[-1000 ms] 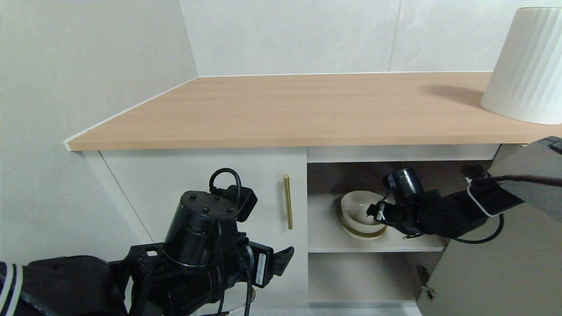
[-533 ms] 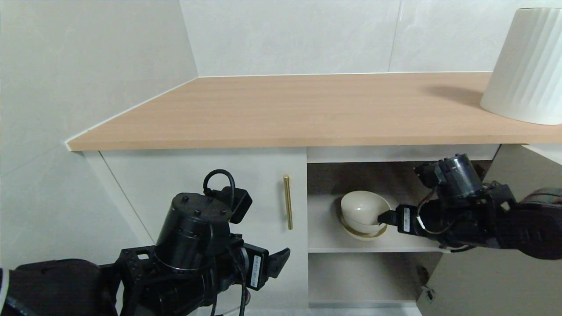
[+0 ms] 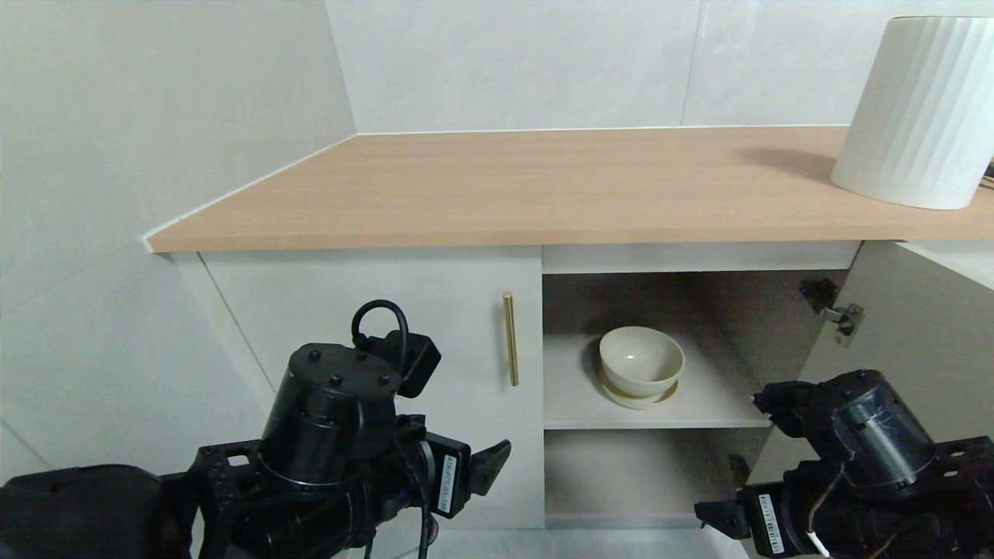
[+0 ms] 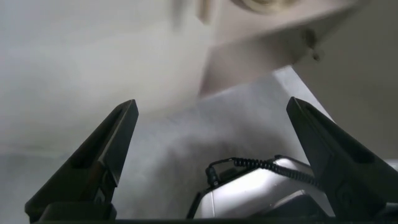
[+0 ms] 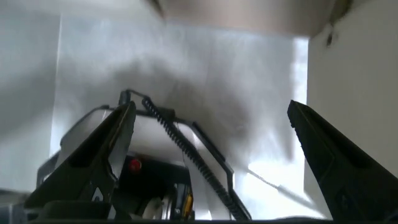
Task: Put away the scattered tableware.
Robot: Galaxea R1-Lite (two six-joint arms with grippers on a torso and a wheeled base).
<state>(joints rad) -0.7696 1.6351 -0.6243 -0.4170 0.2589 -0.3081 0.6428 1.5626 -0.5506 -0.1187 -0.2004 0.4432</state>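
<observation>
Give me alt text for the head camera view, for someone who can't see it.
A cream bowl sits on a plate on the upper shelf of an open cabinet. The left gripper and right gripper hang low in front, both empty.

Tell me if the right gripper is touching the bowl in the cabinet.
Apart. The head view shows the right gripper below the shelf, with a clear gap to the bowl.
</observation>
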